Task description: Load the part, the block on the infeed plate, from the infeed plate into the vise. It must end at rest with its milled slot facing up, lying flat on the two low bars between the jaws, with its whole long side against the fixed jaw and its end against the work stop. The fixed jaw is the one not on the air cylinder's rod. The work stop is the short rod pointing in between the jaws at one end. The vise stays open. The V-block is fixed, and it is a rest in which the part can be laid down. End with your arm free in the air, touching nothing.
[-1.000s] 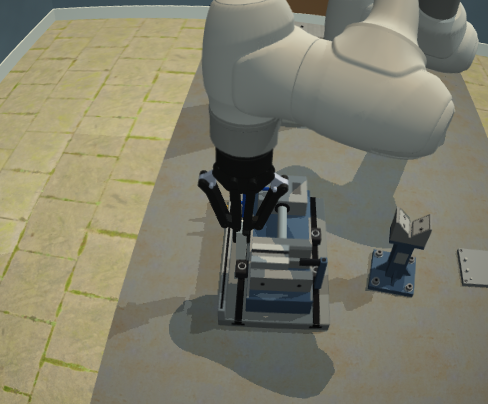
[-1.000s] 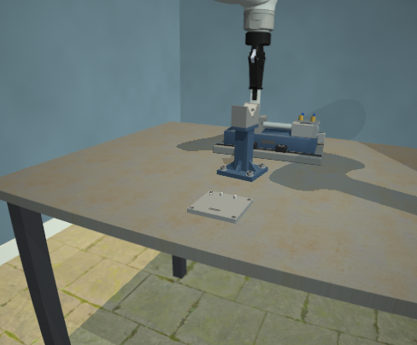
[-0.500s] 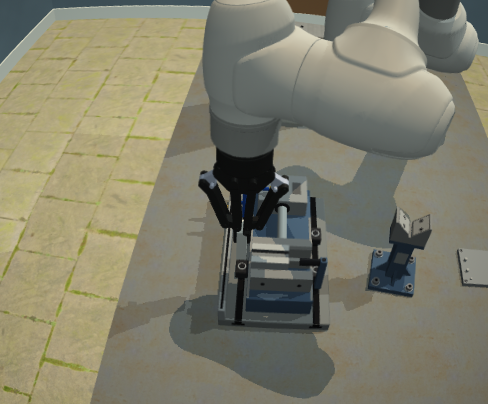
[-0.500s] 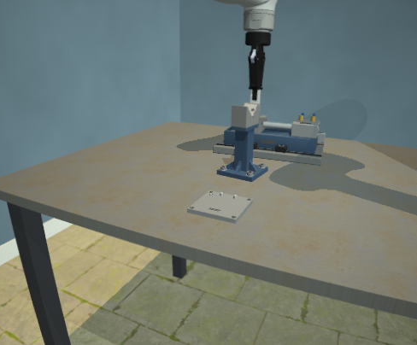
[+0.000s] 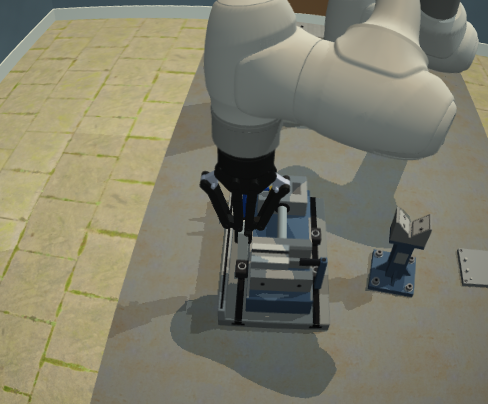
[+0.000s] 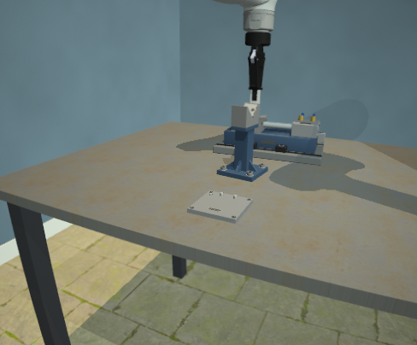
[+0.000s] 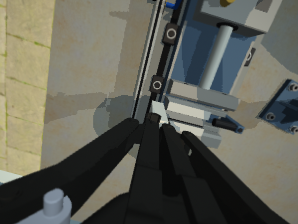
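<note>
The part (image 5: 275,258) is a pale grey block held in my gripper. In the wrist view its light end (image 7: 165,111) shows just past my fingertips. My gripper (image 5: 241,231) is shut on the part and points down at the left end of the vise. In the wrist view the gripper (image 7: 152,120) shows its fingers close together. The black work stop (image 5: 307,261) points in at the opposite end and also shows in the wrist view (image 7: 223,123). The infeed plate (image 5: 478,268) is bare.
The V-block (image 5: 409,231) stands on its blue post right of the vise. In the exterior view the V-block (image 6: 244,116) partly hides the gripper (image 6: 255,97) and the vise (image 6: 278,138). The air cylinder (image 5: 295,197) sits at the vise's far side.
</note>
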Controlling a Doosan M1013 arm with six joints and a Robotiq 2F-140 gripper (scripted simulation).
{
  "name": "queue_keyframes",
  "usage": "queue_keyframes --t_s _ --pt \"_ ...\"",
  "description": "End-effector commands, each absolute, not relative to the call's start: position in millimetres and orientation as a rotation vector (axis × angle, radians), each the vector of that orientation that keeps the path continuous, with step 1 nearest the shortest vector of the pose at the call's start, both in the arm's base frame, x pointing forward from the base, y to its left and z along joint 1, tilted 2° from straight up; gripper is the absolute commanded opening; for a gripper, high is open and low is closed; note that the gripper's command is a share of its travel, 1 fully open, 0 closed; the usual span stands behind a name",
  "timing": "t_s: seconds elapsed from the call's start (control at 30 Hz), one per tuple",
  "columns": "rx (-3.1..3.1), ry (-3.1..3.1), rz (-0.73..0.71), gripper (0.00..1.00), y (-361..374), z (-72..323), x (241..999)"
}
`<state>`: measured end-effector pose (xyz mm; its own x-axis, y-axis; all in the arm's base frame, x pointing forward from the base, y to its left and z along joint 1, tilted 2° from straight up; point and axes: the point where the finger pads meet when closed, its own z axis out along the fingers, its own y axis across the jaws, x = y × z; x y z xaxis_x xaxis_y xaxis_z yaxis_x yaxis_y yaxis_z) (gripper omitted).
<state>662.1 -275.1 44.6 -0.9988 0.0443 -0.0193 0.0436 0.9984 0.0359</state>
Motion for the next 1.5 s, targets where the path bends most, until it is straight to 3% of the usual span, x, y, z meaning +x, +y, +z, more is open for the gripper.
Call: queue_keyframes --t_s 0.0,1.47 --pt "0.065 3.120 0.058 0.00 -271.5 43.2 662.2" --pt "0.065 3.120 0.058 0.00 -261.1 43.6 662.7"
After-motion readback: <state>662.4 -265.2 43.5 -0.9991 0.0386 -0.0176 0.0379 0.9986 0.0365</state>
